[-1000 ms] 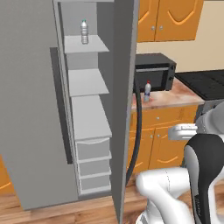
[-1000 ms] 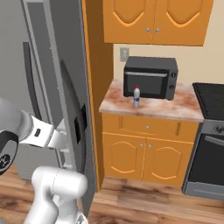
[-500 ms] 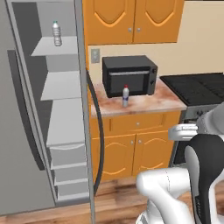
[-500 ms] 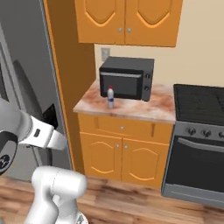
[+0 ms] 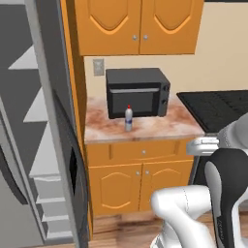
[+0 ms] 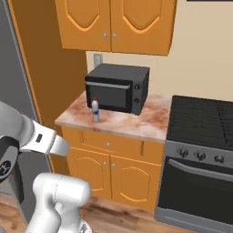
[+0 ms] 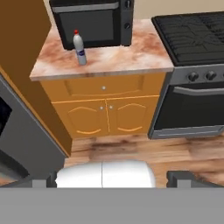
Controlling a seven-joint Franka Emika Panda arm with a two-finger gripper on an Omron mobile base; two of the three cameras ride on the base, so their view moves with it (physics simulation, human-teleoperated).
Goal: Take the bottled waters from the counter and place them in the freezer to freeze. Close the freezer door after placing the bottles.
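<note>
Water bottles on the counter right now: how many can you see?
1. A red-capped bottle stands upright on the counter, just in front of the microwave, toward its left side. Another could sit in the freezer, whose upper shelves are cut off.

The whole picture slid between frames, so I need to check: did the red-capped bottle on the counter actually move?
No. The red-capped bottle stands upright on the counter just in front of the microwave, left of its middle, as before. The base turned, not the bottle.
</note>
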